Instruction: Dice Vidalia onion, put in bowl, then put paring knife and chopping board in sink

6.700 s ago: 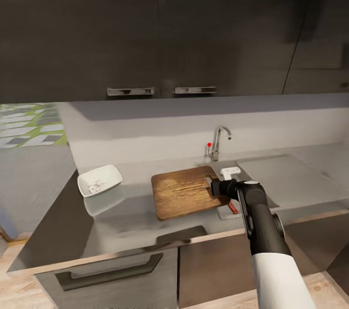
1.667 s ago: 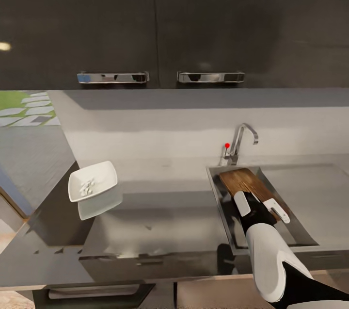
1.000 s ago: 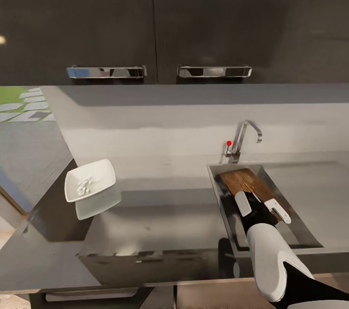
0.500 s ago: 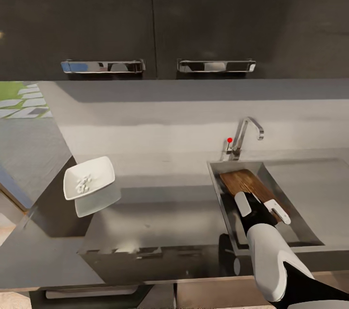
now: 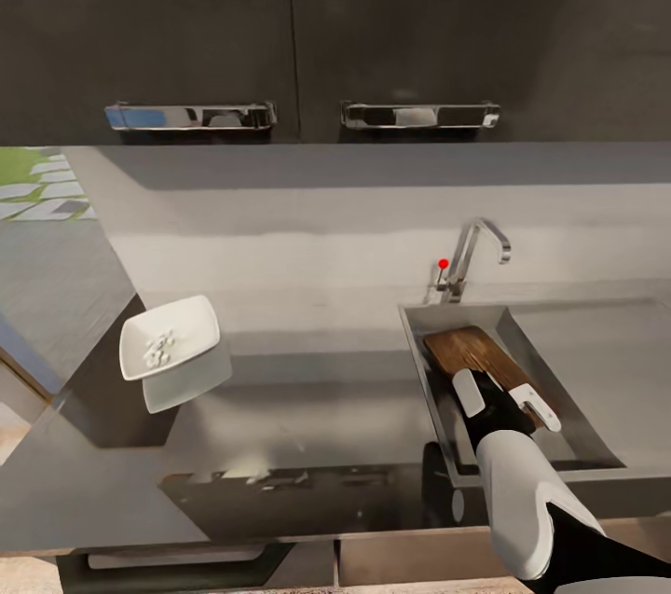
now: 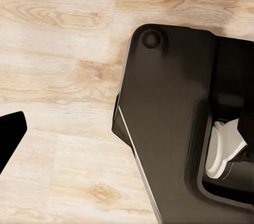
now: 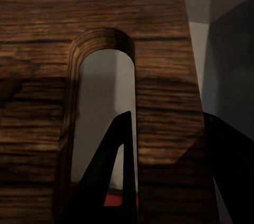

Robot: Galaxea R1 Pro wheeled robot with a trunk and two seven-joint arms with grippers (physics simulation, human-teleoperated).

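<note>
Wooden chopping board [image 5: 473,353] unmoved (sink [image 5: 568,449]).

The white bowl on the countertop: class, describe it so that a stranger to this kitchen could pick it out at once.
Start at the long grey countertop below the dark wall cabinets and go to its far left end, away from the sink. There sits the bowl, alone near the corner. It is white, shallow and square with rounded corners, and holds small pale pieces, unlike the dark wooden chopping board in the basin.

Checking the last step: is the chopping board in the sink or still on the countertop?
In: the chopping board lies inside the sink basin, below the countertop.
</note>
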